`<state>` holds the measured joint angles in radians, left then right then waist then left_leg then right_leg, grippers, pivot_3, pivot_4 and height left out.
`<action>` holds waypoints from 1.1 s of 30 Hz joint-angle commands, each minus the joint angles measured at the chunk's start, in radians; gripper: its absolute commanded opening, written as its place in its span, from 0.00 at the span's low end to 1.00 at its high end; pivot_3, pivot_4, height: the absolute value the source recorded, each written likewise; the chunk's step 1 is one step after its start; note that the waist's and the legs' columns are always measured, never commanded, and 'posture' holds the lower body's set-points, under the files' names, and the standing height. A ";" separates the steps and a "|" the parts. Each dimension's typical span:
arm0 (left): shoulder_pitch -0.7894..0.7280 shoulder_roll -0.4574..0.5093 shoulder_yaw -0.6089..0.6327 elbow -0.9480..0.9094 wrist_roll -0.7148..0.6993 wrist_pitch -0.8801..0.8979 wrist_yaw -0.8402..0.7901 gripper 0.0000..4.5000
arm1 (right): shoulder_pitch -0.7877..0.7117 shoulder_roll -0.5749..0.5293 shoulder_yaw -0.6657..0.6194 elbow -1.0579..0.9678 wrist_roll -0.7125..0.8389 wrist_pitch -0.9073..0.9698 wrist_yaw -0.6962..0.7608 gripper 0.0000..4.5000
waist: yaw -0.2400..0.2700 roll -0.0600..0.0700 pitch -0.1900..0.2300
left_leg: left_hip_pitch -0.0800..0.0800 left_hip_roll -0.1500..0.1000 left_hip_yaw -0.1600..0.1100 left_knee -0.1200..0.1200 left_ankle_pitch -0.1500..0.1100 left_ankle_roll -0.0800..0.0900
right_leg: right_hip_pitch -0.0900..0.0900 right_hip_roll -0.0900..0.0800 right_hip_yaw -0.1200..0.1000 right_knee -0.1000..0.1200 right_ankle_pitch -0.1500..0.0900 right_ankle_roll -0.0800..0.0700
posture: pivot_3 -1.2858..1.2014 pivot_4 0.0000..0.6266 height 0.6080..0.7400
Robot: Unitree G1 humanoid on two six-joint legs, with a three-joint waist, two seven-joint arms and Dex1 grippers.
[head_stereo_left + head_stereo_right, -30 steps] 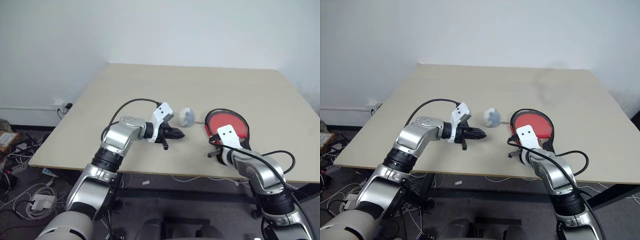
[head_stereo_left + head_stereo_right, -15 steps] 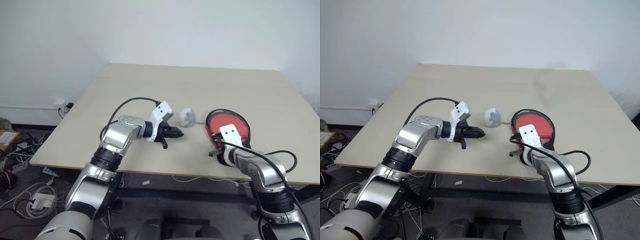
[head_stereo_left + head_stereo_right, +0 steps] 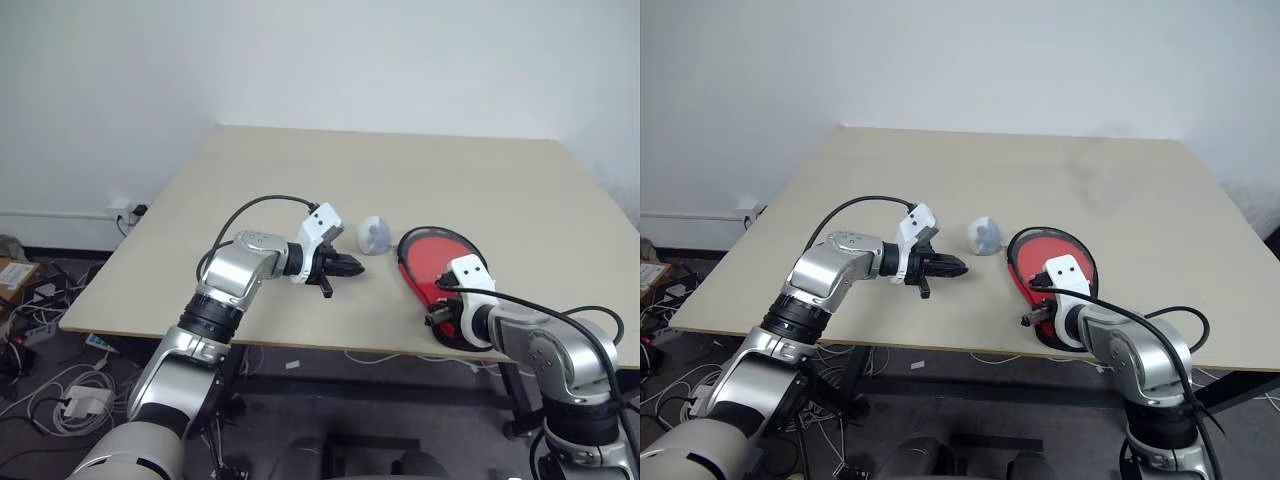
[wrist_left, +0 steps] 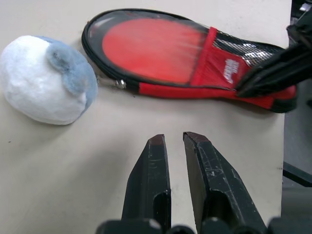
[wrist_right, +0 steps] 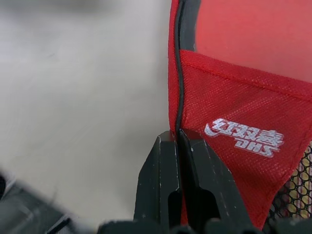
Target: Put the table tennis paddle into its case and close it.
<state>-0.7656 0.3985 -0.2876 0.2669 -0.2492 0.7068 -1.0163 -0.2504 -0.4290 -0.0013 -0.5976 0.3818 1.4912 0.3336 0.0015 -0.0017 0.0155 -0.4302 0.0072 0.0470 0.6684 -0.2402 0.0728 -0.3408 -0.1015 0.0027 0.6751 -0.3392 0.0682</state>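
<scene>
The right hand (image 5: 178, 139) has its 2 black fingers pressed together on the black edging of the case (image 3: 432, 262), pinching it near the narrow mesh end beside the small white logo (image 5: 244, 135). The red case lies flat on the counter (image 3: 420, 180), its narrow end at the near edge. The left hand (image 3: 355, 266), fingers nearly together and empty, hovers above the counter. A pale bluish-white lump (image 3: 374, 234) sits between it and the case.

The right gripper (image 5: 178, 141) hides part of the case's (image 5: 229, 97) black edging. The case's mesh end runs off the right wrist view's edge; whatever lies inside cannot be told.
</scene>
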 commanded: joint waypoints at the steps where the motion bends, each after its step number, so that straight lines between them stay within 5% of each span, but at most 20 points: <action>1: -0.034 0.008 0.026 -0.011 -0.008 -0.022 -0.020 0.12 | 0.022 -0.031 0.017 -0.099 0.057 -0.004 0.049 0.00 | 0.000 0.000 0.000 | 0.000 0.000 0.000 0.000 0.000 0.000 | 0.000 0.000 0.000 0.000 0.000 0.000 | 0.52 0.00 0.81; 11: -0.037 0.007 0.028 -0.002 -0.010 -0.026 -0.042 0.12 | 0.104 -0.089 0.024 -0.215 0.132 -0.013 0.105 0.00 | 0.000 -0.001 0.001 | 0.000 0.000 0.000 0.000 0.000 0.000 | 0.000 0.000 0.000 -0.001 0.000 0.000 | 0.52 0.00 0.81; 15: -0.035 0.004 0.029 0.000 -0.012 -0.026 -0.045 0.12 | 0.104 -0.079 0.015 -0.219 0.149 -0.021 0.106 0.22 | 0.000 -0.001 0.001 | 0.000 0.000 0.000 0.000 0.000 0.000 | 0.000 0.000 0.000 0.000 0.000 0.000 | 0.52 0.00 0.81; 20: -0.038 0.000 0.031 0.009 -0.012 -0.025 -0.044 0.12 | 0.084 -0.071 -0.032 -0.198 0.159 -0.039 0.111 0.62 | 0.004 -0.002 0.001 | 0.000 0.000 0.000 0.001 0.000 0.000 | 0.001 0.000 0.000 0.000 0.000 0.000 | 0.52 0.00 0.81; 27: -0.040 -0.013 0.056 0.032 -0.019 -0.041 -0.027 0.12 | -0.036 0.022 -0.206 -0.086 0.172 -0.120 0.075 0.62 | 0.005 -0.002 0.001 | 0.000 0.000 0.000 0.001 0.000 0.000 | 0.001 0.000 0.000 0.000 0.000 0.000 | 0.52 0.00 0.81; 33: -0.076 -0.036 0.106 0.097 -0.015 -0.063 0.015 0.12 | -0.113 0.134 -0.176 0.199 0.060 -0.289 -0.048 0.62 | 0.005 -0.002 0.001 | 0.000 0.000 0.000 0.000 0.000 0.000 | 0.000 0.000 0.000 0.000 0.000 0.000 | 0.52 0.00 0.81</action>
<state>-0.7952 0.3684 -0.2176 0.3711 -0.2532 0.6746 -1.0154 -0.3452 -0.3028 -0.1890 -0.4426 0.4703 1.2559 0.3108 0.0066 -0.0040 0.0166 -0.4302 0.0062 0.0467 0.6689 -0.2402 0.0729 -0.3409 -0.1018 0.0022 0.6753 -0.3393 0.0685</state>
